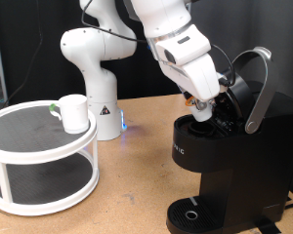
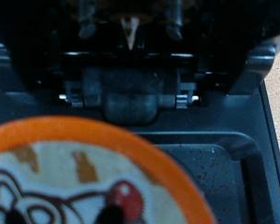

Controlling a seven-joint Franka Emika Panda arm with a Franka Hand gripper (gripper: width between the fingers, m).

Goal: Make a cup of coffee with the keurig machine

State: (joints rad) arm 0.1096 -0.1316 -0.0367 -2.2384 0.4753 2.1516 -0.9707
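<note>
Hovering at right of centre in the exterior view, the gripper (image 1: 201,105) sat over the coffee machine (image 1: 220,166), whose lid stood raised. Its fingers held the orange-rimmed pod (image 2: 75,177). A tilted pod might jam. The cup (image 1: 73,113) waited on the white stand (image 1: 44,156), upper left.

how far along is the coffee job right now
Done: the keurig machine has its lid raised. In hand: the gripper is down at the open brew chamber; the wrist view shows an orange-rimmed pod lid close up. Left: the cup sits on the round stand, not on the drip tray.
</note>
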